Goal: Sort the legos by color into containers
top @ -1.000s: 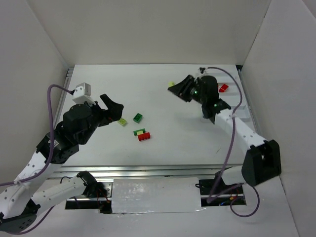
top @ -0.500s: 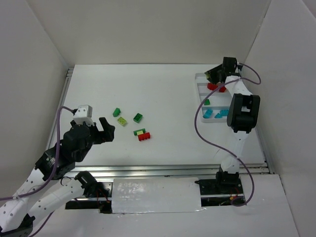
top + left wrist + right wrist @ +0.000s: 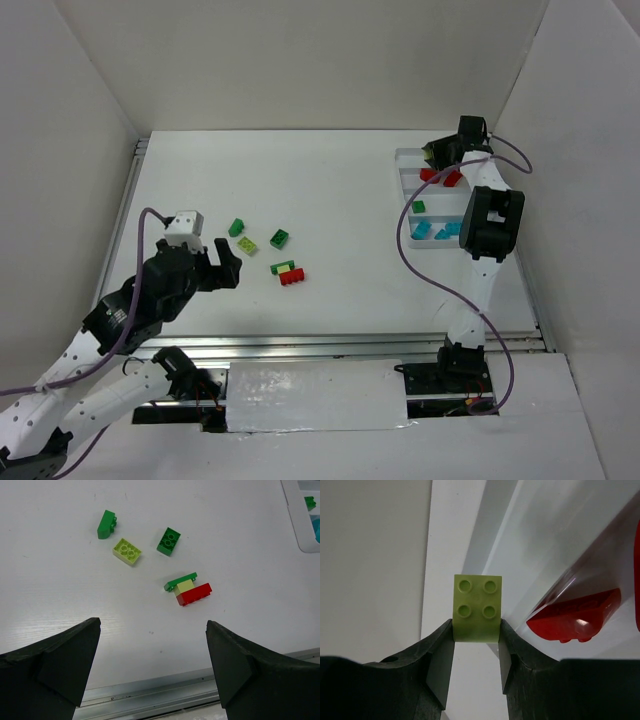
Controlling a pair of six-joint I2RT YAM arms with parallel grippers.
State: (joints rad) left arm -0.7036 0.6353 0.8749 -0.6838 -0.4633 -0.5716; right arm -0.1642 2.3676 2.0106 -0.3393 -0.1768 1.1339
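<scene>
Legos (image 3: 281, 238) are seen from above scattered on the table (image 3: 340, 200) by the left gripper (image 3: 222, 262) and lying in the white tray (image 3: 403, 200), the right gripper (image 3: 437, 152) held over its far end; from the left wrist, jaws are shown spread wide; from the right wrist, a yellow-green brick (image 3: 477, 608) is shown clamped between jaws.

Table (image 3: 340, 190) open around loose legos (image 3: 187, 591) before left hand (image 3: 152, 629); red legos (image 3: 575, 617) close beside right hand (image 3: 476, 632).

No legible text or markings anywhere
</scene>
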